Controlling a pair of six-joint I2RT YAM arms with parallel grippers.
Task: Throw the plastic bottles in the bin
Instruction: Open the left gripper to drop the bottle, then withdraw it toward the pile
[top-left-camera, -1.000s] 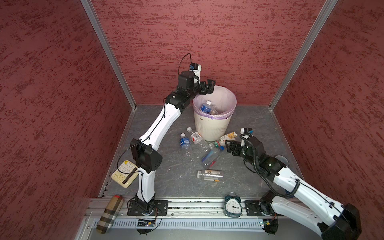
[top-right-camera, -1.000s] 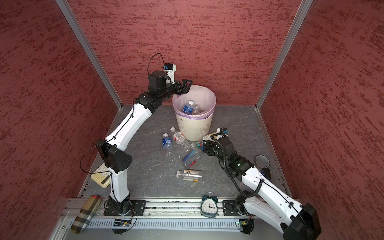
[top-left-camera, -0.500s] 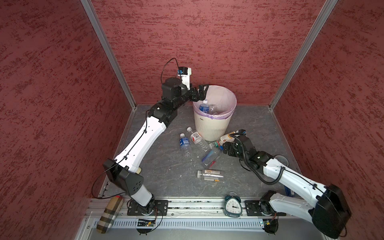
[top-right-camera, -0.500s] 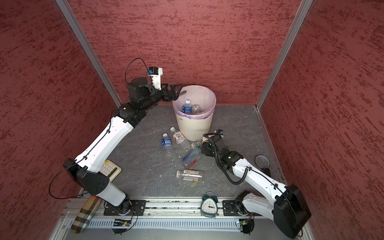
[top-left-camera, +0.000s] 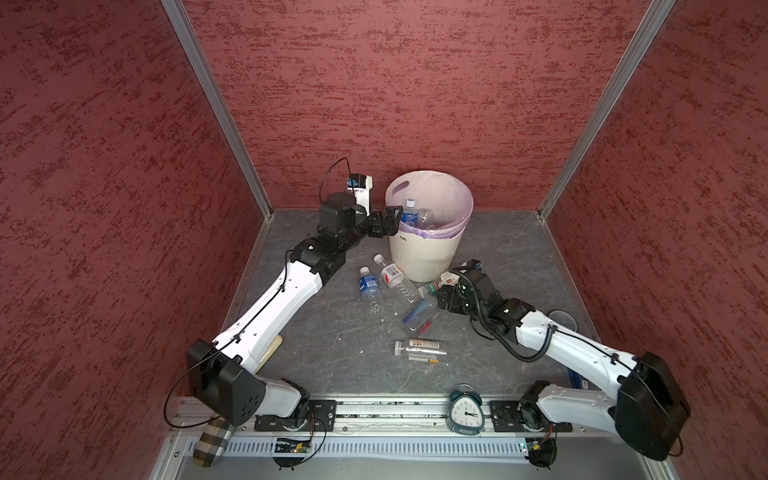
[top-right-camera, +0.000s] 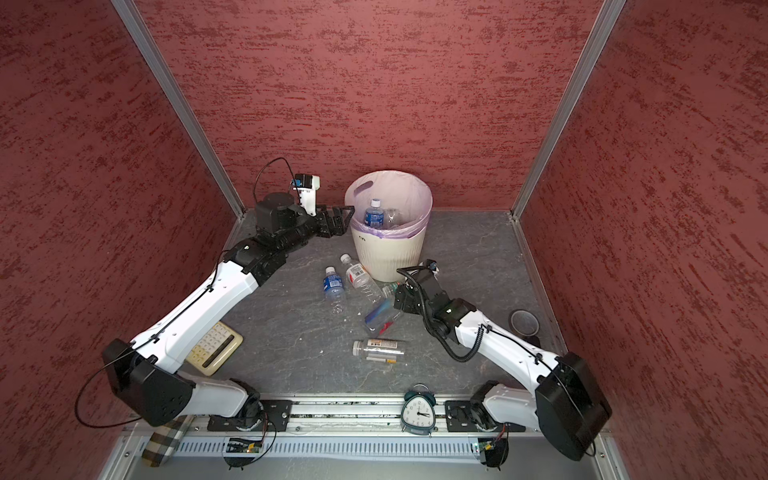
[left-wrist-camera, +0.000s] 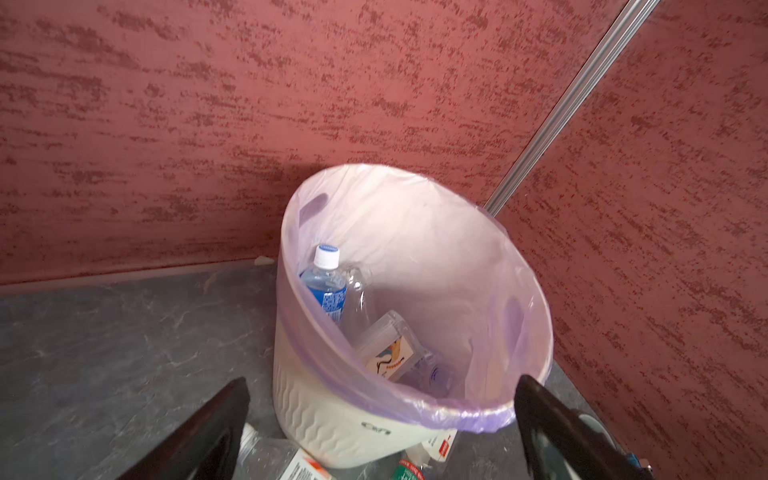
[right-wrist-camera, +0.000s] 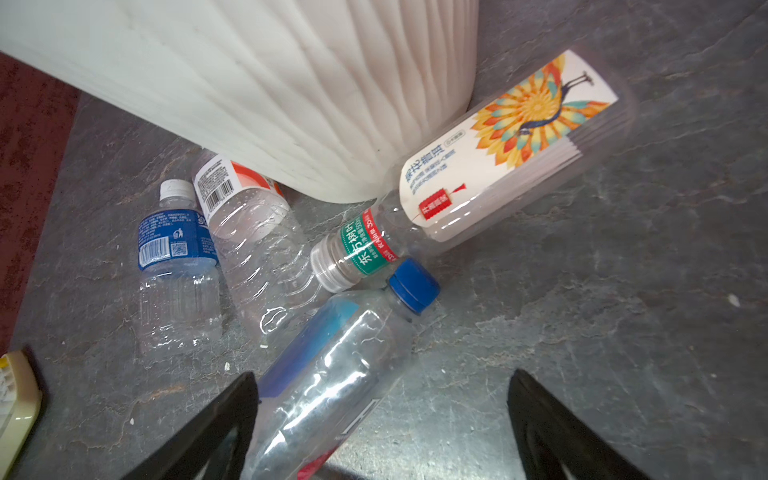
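Left end effector (top-left-camera: 385, 223) wide, empty, beside bin (top-left-camera: 428, 257) rim; bottles (left-wrist-camera: 326, 291) already inside. Right end effector (right-wrist-camera: 384, 380) wide, low over blue-capped bottle (right-wrist-camera: 332, 374) lying on surface (right-wrist-camera: 582, 311) near bin. I would centre jaws across its body, squeeze lightly; neck of peacock-label bottle (right-wrist-camera: 498, 153) crowds cap.

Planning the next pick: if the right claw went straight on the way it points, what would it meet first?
Most likely the blue-capped bottle, lying just ahead, partly between the tips of the open right claw; exact depth is unclear.
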